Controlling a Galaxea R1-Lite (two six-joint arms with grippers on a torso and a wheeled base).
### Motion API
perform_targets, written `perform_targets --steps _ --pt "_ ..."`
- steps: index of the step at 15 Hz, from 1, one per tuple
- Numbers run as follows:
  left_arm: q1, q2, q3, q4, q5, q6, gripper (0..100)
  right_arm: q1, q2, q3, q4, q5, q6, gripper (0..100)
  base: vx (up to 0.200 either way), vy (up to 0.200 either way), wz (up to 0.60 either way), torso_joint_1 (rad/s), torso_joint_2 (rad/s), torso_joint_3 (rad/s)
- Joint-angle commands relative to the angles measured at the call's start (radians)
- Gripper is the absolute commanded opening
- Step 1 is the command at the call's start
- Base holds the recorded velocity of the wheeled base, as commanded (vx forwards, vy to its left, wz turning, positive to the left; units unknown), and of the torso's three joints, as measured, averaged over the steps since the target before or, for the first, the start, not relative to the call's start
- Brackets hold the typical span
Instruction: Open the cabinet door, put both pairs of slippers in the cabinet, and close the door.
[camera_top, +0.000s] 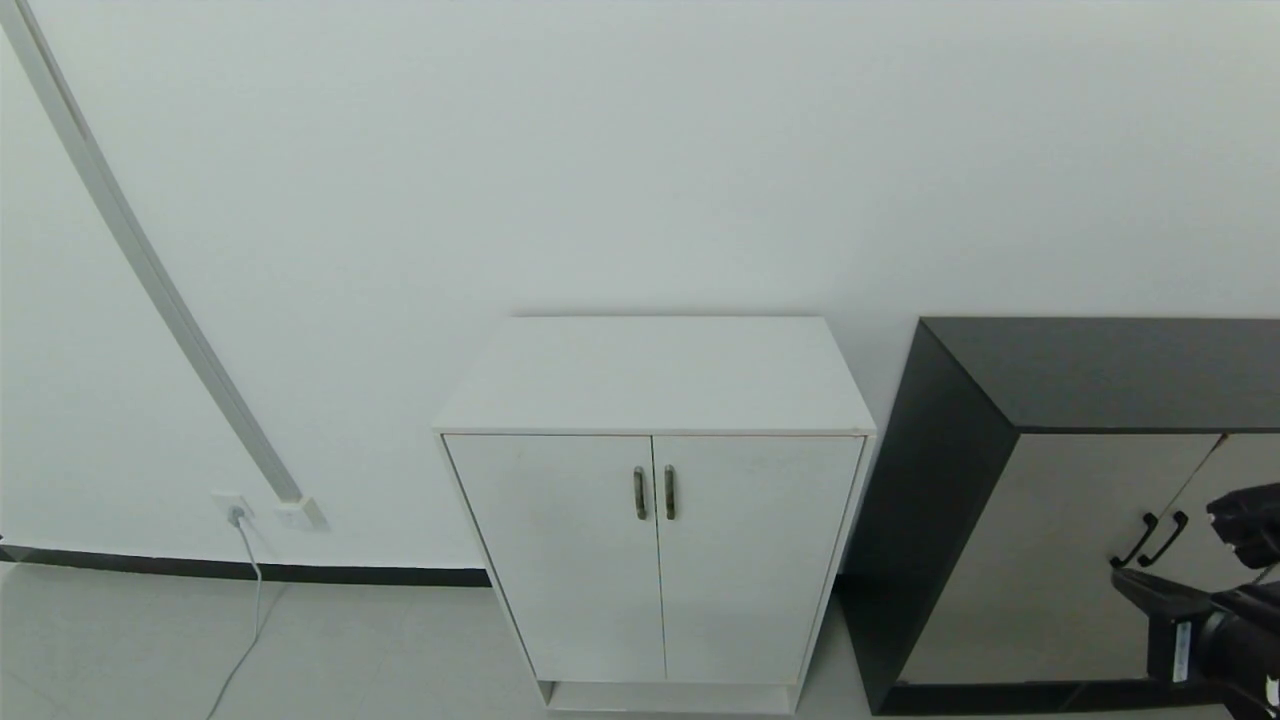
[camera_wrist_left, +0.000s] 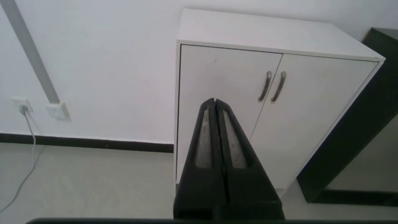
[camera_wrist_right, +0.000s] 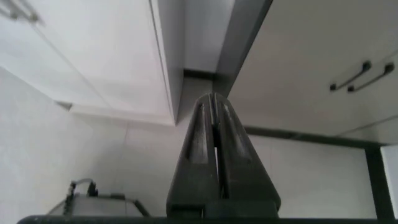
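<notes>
White wall (camera_top: 640, 150) backs a shut white cabinet (camera_top: 560, 560) on grey floor (camera_top: 120, 650).

Our left gripper (camera_wrist_left: 215, 102) and right gripper (camera_wrist_right: 213, 98) look alike: two long matte-black fingers (camera_wrist_left: 205, 143) with recessed grey panels, tapering from a broad base. Behind the right one, a white label (camera_top: 1183, 640) marks our black arm (camera_top: 1235, 625).

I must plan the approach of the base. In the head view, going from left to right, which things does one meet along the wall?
Wall socket → white cabinet → black cabinet.
</notes>
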Motion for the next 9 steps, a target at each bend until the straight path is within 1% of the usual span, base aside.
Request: perform_targets --steps 1,2,3,5,7,9 --pt "0.000 0.000 0.000 -0.001 0.000 0.000 0 0.010 -0.080 0.080 0.001 0.002 -0.001 0 0.000 0.000 0.00 0.000 0.00 0.000" --pt "0.000 0.000 0.000 -0.001 0.000 0.001 0 0.010 -0.127 0.082 0.035 0.001 0.001 0 0.000 0.000 0.00 0.000 0.00 0.000" --pt "0.000 0.002 0.000 0.001 0.000 0.001 0 0.010 -0.186 0.082 0.096 0.002 -0.001 0 0.000 0.000 0.00 0.000 0.00 0.000" --pt "0.000 0.000 0.000 -0.001 0.000 0.001 0 0.020 -0.333 0.082 0.251 0.011 -0.027 0 0.000 0.000 0.00 0.000 0.00 0.000" --pt "0.000 0.000 0.000 0.001 -0.002 0.003 0 0.025 -0.496 0.082 0.417 0.074 -0.039 0 0.000 0.000 0.00 0.000 0.00 0.000" --pt "0.000 0.000 0.000 0.001 -0.002 0.003 0 0.025 -0.646 0.082 0.590 0.116 -0.041 0 0.000 0.000 0.00 0.000 0.00 0.000"
